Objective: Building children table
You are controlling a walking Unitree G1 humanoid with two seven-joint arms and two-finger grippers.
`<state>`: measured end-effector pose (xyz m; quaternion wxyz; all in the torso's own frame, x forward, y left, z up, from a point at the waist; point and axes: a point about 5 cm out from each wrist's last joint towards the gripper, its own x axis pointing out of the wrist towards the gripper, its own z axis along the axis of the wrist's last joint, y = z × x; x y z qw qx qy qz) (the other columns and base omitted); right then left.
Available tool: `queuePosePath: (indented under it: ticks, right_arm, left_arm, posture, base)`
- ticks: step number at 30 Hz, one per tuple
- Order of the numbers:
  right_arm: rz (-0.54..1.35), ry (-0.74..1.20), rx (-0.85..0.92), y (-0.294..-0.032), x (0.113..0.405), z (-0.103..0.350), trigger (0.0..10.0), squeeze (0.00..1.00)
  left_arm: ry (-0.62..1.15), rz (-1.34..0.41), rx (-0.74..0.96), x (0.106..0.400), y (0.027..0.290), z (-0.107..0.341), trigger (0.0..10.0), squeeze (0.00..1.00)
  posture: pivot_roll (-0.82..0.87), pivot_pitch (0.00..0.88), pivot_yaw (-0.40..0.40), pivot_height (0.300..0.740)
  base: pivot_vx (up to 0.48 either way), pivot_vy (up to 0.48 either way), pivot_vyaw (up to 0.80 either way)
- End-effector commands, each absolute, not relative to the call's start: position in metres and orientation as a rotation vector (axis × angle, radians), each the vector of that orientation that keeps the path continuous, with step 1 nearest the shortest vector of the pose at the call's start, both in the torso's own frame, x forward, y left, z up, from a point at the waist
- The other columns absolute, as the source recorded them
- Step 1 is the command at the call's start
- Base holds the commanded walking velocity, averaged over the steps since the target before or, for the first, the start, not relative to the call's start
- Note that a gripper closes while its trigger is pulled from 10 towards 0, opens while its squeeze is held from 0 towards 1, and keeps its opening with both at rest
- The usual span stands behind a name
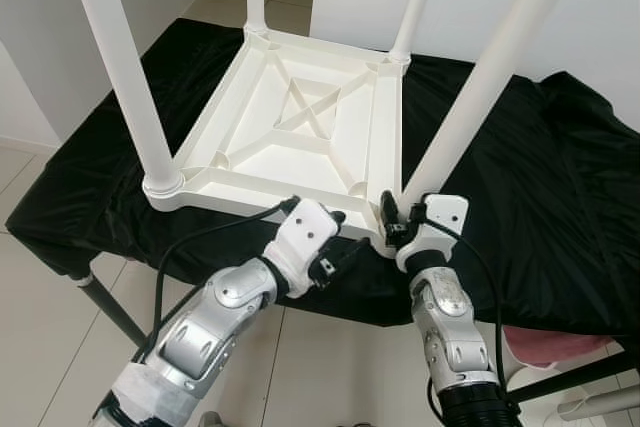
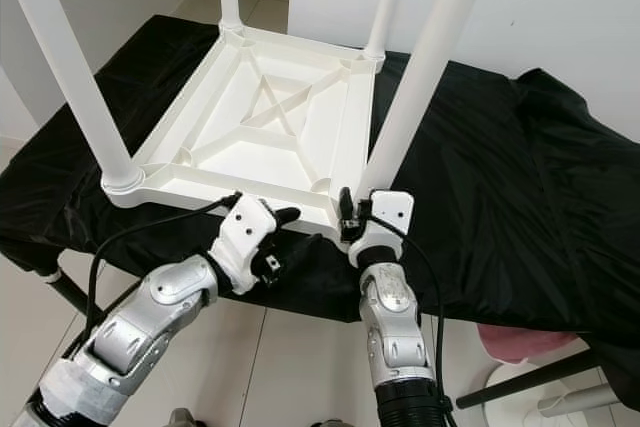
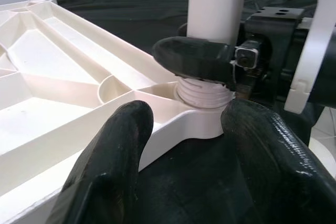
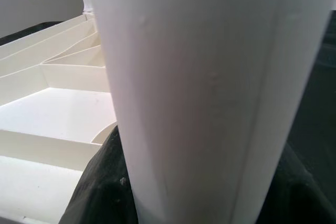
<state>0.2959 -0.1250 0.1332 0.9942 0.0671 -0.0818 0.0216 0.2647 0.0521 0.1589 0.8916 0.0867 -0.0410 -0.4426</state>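
The white plastic tabletop (image 1: 300,127) lies upside down on the black-draped worktop (image 1: 540,177), its ribbed underside up, near the front edge. Three round, smooth legs look seated in their corner sockets. The fourth leg (image 1: 490,77), at the front right corner, shows thread above its collar in my left wrist view, so I judge it needs more turning. My right gripper (image 1: 400,219) has its fingers clamped on that leg's base. My left gripper (image 1: 335,237) waits just beside the same corner, its matte black fingers (image 3: 110,166) apart, holding nothing.
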Motion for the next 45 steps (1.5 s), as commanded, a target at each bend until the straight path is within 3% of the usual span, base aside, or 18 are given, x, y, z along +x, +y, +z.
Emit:
queuePosePath:
  ticks: [1, 6, 7, 8, 19, 20, 21, 28, 31, 35, 36, 37, 39, 40, 41, 45]
  right_arm:
    - [0.031, -0.121, 0.193, -0.122, 0.292, 0.126, 10.0, 0.00]
    - [0.050, -0.127, 0.192, -0.120, 0.291, 0.127, 10.0, 0.00]
    - [0.063, -0.129, 0.196, -0.119, 0.290, 0.127, 10.0, 0.92]
    - [0.088, -0.151, 0.218, -0.120, 0.288, 0.131, 10.0, 1.00]
    - [0.172, -0.170, 0.164, -0.135, 0.285, 0.135, 10.0, 1.00]
    - [0.201, -0.167, 0.152, -0.137, 0.284, 0.135, 10.0, 0.54]
    - [0.245, -0.164, 0.131, -0.141, 0.283, 0.135, 10.0, 0.00]
    - [0.354, -0.157, 0.061, -0.152, 0.285, 0.137, 10.0, 0.00]
    - [0.551, -0.112, -0.052, -0.158, 0.294, 0.135, 10.0, 0.00]
    - [0.591, -0.102, -0.090, -0.157, 0.300, 0.135, 10.0, 0.00]
    - [0.598, -0.097, -0.107, -0.157, 0.303, 0.135, 5.4, 0.00]
    - [0.598, -0.097, -0.107, -0.157, 0.303, 0.135, 5.4, 0.00]
    - [0.610, -0.088, -0.119, -0.159, 0.308, 0.135, 0.9, 0.00]
    - [0.610, -0.088, -0.119, -0.159, 0.308, 0.135, 0.9, 0.00]
    - [0.612, -0.081, -0.123, -0.160, 0.309, 0.134, 0.0, 0.00]
    - [0.617, -0.072, -0.109, -0.162, 0.309, 0.133, 0.0, 0.00]
  left_arm:
    - [-0.085, -0.994, 0.189, 0.261, 0.049, 0.161, 10.0, 0.00]
    - [-0.083, -0.999, 0.184, 0.260, 0.048, 0.160, 10.0, 0.00]
    - [-0.082, -1.000, 0.184, 0.259, 0.047, 0.160, 10.0, 0.00]
    - [-0.081, -0.999, 0.183, 0.259, 0.047, 0.160, 10.0, 0.00]
    - [-0.080, -0.997, 0.179, 0.258, 0.047, 0.160, 10.0, 0.00]
    - [-0.080, -0.997, 0.178, 0.258, 0.047, 0.160, 10.0, 0.00]
    - [-0.079, -0.996, 0.179, 0.258, 0.048, 0.160, 10.0, 0.00]
    - [-0.078, -0.996, 0.179, 0.258, 0.048, 0.160, 10.0, 0.00]
    - [-0.081, -0.995, 0.178, 0.259, 0.047, 0.160, 10.0, 0.00]
    - [-0.081, -0.992, 0.180, 0.260, 0.048, 0.160, 10.0, 0.00]
    - [-0.082, -0.991, 0.182, 0.260, 0.048, 0.161, 10.0, 0.00]
    - [-0.082, -0.991, 0.182, 0.260, 0.048, 0.161, 10.0, 0.00]
    - [-0.084, -0.988, 0.183, 0.260, 0.049, 0.161, 10.0, 0.00]
    - [-0.084, -0.988, 0.183, 0.260, 0.049, 0.161, 10.0, 0.00]
    - [-0.084, -0.984, 0.184, 0.259, 0.049, 0.161, 10.0, 0.00]
    - [-0.081, -0.977, 0.183, 0.259, 0.051, 0.161, 10.0, 0.00]
  posture:
    - [0.04, 0.104, -0.070, 0.740]
    - [0.04, 0.105, -0.070, 0.740]
    - [0.04, 0.107, -0.070, 0.740]
    - [0.04, 0.110, -0.072, 0.740]
    - [0.04, 0.115, -0.073, 0.740]
    - [0.04, 0.115, -0.073, 0.740]
    - [0.04, 0.117, -0.071, 0.740]
    - [0.04, 0.115, -0.072, 0.740]
    - [0.04, 0.111, -0.073, 0.740]
    - [0.05, 0.109, -0.075, 0.740]
    - [0.05, 0.109, -0.077, 0.740]
    - [0.05, 0.109, -0.077, 0.740]
    - [0.06, 0.109, -0.080, 0.740]
    - [0.06, 0.109, -0.080, 0.740]
    - [0.06, 0.107, -0.085, 0.740]
    - [0.06, 0.107, -0.087, 0.740]
  base:
    - [0.000, 0.000, 0.00]
    - [0.000, 0.000, 0.00]
    - [0.000, 0.000, 0.00]
    - [0.000, 0.000, 0.00]
    - [0.000, 0.000, 0.00]
    - [0.000, 0.000, 0.00]
    - [0.000, 0.000, 0.00]
    - [0.000, 0.000, 0.00]
    - [0.000, 0.000, 0.00]
    - [0.000, 0.000, 0.00]
    - [0.000, 0.000, 0.00]
    - [0.000, 0.000, 0.00]
    - [0.000, 0.000, 0.00]
    - [0.000, 0.000, 0.00]
    - [0.000, 0.000, 0.00]
    - [0.000, 0.000, 0.00]
